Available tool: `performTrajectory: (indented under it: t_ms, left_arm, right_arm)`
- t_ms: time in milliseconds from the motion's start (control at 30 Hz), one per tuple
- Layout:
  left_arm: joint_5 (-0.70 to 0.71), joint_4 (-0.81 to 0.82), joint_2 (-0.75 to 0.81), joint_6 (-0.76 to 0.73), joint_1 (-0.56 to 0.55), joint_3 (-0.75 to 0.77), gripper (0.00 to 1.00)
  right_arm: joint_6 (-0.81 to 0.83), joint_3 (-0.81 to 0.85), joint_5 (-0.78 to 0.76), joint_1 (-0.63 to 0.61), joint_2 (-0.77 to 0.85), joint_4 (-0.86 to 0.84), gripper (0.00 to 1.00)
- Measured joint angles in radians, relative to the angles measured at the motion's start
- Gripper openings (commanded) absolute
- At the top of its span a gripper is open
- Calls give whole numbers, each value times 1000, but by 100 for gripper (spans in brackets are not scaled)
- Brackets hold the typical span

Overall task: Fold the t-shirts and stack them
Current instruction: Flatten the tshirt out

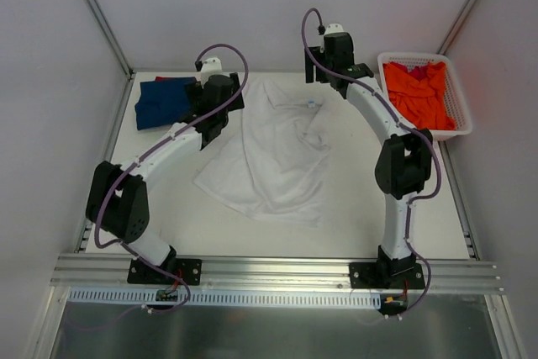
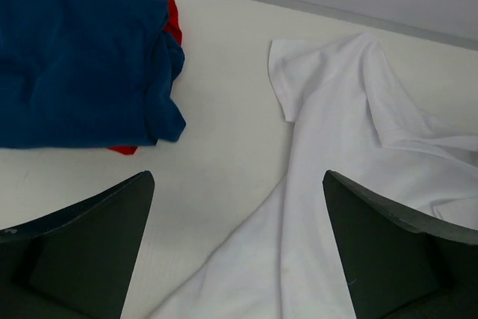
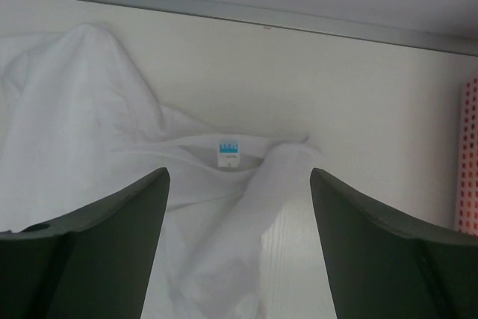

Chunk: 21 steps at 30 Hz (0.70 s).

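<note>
A white t-shirt (image 1: 277, 153) lies loosely spread and rumpled in the middle of the table. Its sleeve (image 2: 299, 72) shows in the left wrist view; its collar with a blue label (image 3: 228, 149) shows in the right wrist view. A folded dark blue t-shirt (image 1: 161, 100) rests on a red t-shirt (image 2: 173, 16) at the back left. An orange t-shirt (image 1: 418, 94) fills the basket. My left gripper (image 2: 237, 184) hangs open above the white shirt's left edge. My right gripper (image 3: 239, 184) hangs open above the collar. Neither holds anything.
A white lattice basket (image 1: 461, 98) stands at the back right corner. Grey walls close in the table's back and sides, with a metal rail (image 1: 277, 271) along the near edge by the arm bases.
</note>
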<state>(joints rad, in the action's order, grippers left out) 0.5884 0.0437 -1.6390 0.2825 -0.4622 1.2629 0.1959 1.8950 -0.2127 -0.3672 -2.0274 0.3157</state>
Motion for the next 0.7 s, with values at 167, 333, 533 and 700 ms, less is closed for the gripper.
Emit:
performTrajectory:
  t_ms: [167,333,533,700]
  left_arm:
    - [32,-58,113,104,-33,-113,96]
    - [41,-142,138,209,-37,-231,93]
    - [51,-232,141,314,-78,-305,93]
    - [51,-251,159,356,-98,-330,93]
  right_arm:
    - [0,169,85,-4,-150,66,80]
    - [0,206,159,-22,-259,118,80]
    - [3,202,245,-61,-298,140,80]
    - [6,177,275,-90,-301,119,80]
